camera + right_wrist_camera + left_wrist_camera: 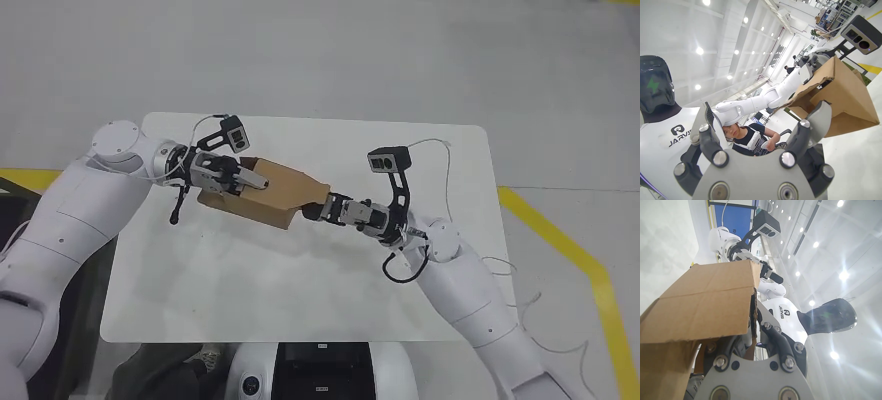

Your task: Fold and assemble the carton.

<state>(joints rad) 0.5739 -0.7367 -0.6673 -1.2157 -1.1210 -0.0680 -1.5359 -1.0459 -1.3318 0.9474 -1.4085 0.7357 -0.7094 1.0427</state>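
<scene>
Carton point(278, 190): brown corrugated cardboard, partly opened into angular, wedge-like shell. Held over rear-middle of white bench point(200, 290), between both arms. Faces matte and plain, crossed by pressed crease lines. Flap edges ragged, fluting exposed at cut ends. Left claw point(252, 181) clamped on carton wall at one end. Right claw point(312, 211) at opposite end, spread wide: one finger point(820, 115) against carton's corner, other finger apart from cardboard. Bench top smooth, corners rounded.
</scene>
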